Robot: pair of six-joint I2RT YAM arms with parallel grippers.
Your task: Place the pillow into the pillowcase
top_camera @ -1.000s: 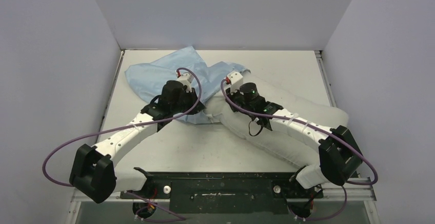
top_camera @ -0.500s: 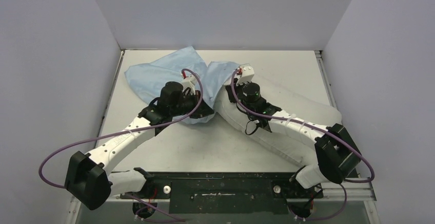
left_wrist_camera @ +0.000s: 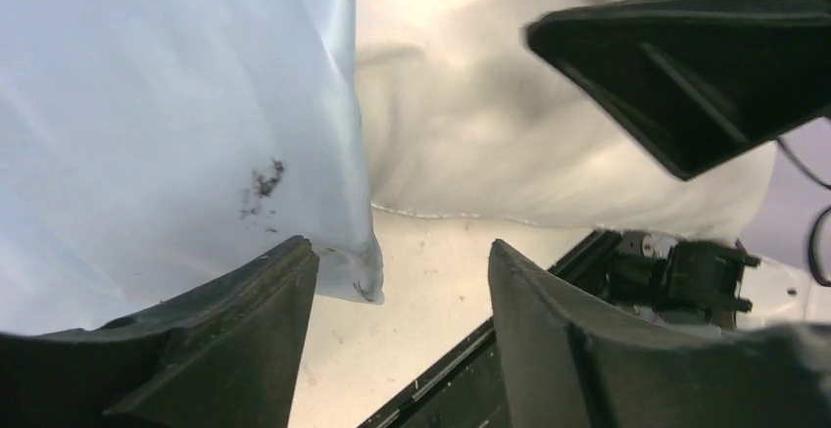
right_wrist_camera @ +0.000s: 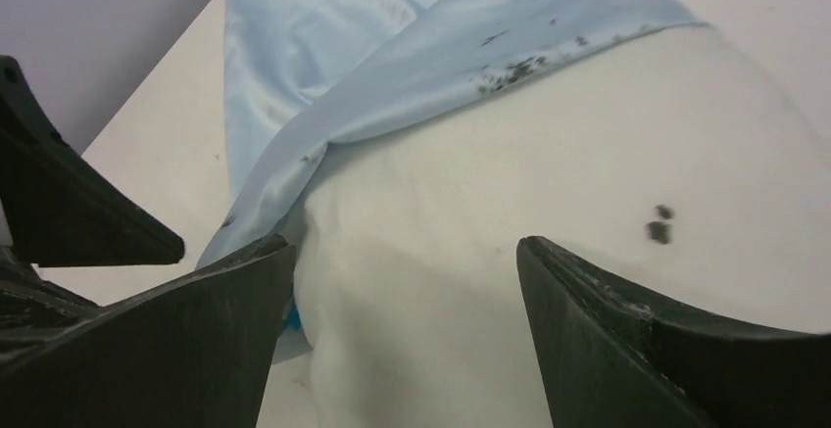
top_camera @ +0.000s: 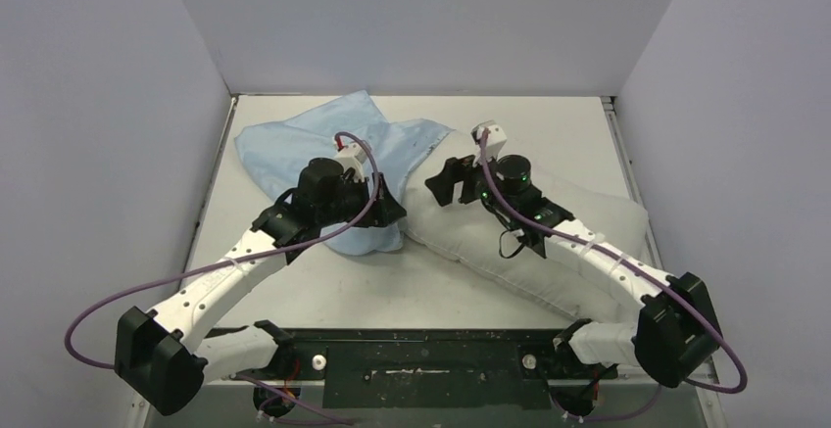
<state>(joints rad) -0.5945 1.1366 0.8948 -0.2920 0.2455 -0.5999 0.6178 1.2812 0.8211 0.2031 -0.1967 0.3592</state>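
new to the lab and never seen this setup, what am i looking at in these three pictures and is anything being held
These are two robot arms, a left arm and a right arm, bolted to the near edge of a table. The wide picture comes from a fixed camera above and behind them. The other two come from a camera on each wrist, so the dark wedges at the bottom are that arm's own fingers. On the table lie a plump off-white pillow and a thin light-blue pillowcase, whose edge drapes over one end of the pillow. The left gripper and right gripper are both open, holding nothing.
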